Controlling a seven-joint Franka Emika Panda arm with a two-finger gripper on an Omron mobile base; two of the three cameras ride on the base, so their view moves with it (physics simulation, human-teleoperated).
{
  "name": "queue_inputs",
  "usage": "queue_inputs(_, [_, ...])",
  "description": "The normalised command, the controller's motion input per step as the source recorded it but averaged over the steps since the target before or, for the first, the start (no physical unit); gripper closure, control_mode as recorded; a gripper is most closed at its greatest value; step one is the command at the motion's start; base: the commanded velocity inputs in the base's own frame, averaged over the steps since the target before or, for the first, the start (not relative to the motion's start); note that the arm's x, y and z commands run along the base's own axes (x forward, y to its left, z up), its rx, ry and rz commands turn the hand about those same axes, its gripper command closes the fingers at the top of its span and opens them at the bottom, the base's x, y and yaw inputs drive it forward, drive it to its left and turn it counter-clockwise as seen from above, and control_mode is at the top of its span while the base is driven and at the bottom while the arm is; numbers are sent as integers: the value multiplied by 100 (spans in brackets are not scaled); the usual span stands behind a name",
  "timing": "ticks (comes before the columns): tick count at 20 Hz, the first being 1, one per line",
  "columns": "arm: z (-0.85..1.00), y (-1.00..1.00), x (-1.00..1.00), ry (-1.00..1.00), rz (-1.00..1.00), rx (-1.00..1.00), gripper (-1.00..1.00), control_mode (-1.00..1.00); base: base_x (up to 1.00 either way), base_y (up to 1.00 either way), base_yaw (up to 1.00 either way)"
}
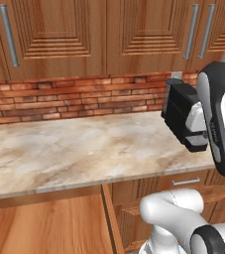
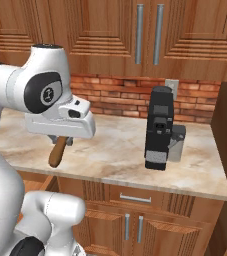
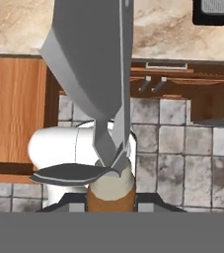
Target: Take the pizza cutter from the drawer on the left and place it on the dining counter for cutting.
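My gripper (image 2: 60, 141) is shut on the pizza cutter, held above the front edge of the marble counter. Its brown wooden handle (image 2: 58, 152) hangs down and to the left below the white hand. In the hand view the handle's end (image 3: 111, 193) sits between my fingertips, and the grey wheel blade (image 3: 91, 64) reaches up the middle of the picture. The drawer (image 1: 44, 225) stands pulled out under the counter, showing its plain lighter wood inside (image 3: 15, 113). The dining counter is out of view.
A black coffee machine (image 2: 158, 127) stands on the marble counter (image 1: 74, 149) against the brick backsplash (image 1: 69, 96). A closed drawer with a silver bar handle (image 2: 135, 198) lies below it. Wooden wall cabinets (image 1: 59, 34) hang above. Grey floor tiles (image 3: 182, 153) lie beneath.
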Motion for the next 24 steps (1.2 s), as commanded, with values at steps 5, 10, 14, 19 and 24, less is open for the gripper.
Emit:
queue_inputs(5, [-3, 0, 0, -2, -6, -9, 100, -100, 0, 0, 0])
queue_inputs(10, [-3, -2, 1, -1, -6, -12, 100, -100, 0, 0, 0])
queue_inputs(14, [0, -1, -1, 0, 0, -2, 100, -100, 0, 0, 0])
queue_inputs(19, [0, 0, 0, 0, 0, 0, 100, -100, 0, 0, 0])
queue_inputs(24, [0, 0, 0, 0, 0, 0, 100, -100, 0, 0, 0])
